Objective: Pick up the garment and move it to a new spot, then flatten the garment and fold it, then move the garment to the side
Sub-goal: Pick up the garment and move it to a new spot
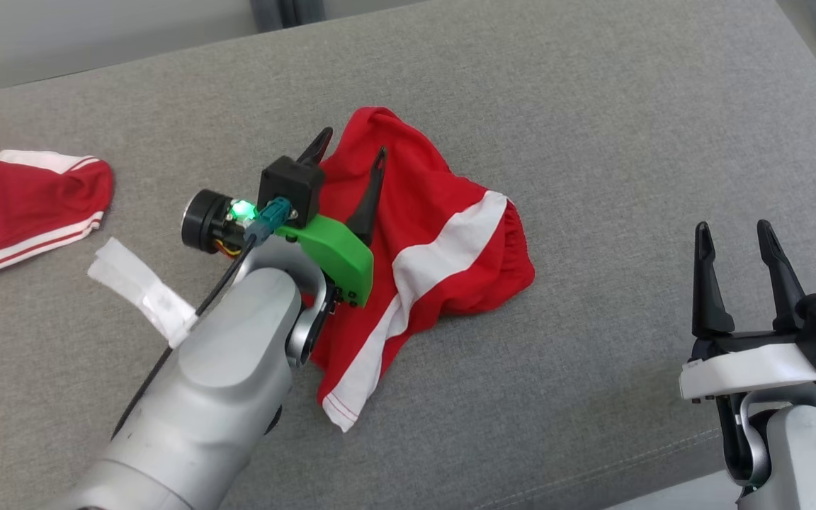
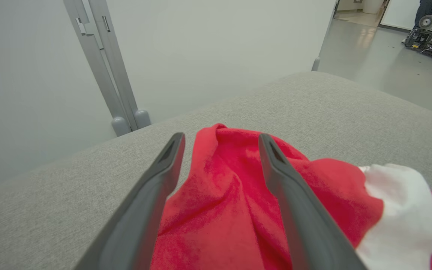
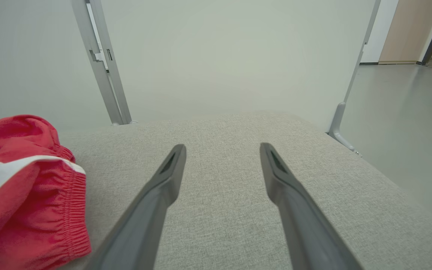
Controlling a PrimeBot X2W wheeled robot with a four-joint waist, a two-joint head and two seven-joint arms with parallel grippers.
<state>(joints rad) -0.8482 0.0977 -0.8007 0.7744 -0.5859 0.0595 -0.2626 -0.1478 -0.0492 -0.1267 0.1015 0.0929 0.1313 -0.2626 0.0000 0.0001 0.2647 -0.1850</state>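
garment: red cloth with a broad white band (image 1: 443, 212); lies bunched in a heap near the middle of the grey padded surface (image 1: 592, 106); not lifted, not spread (one edge looks gathered, as if elastic; no lettering visible)
left gripper: (image 1: 351, 145) poised over the heap's far-left part; fingers (image 2: 163, 176) spread wide with red cloth beneath and between them; nothing pinched; whether the tips touch the fabric, cannot tell
right gripper: (image 1: 732, 228) well apart from the garment, over bare surface at the near right; fingers wide apart, holding nothing
other items: a second, darker red cloth with white striped trim (image 1: 18, 205) at the far left edge; a white strip of tape (image 1: 142, 290) between it and the left arm
step in hand: judged as the boundary between moving and flattening; the garment rests at a spot, crumpled, with no fold made
next move calls for: finding a free hem or corner rather than the bulk; bringing the right gripper in so both can draw the cloth flat
risk: pinching several layers would drag the heap instead of opening it
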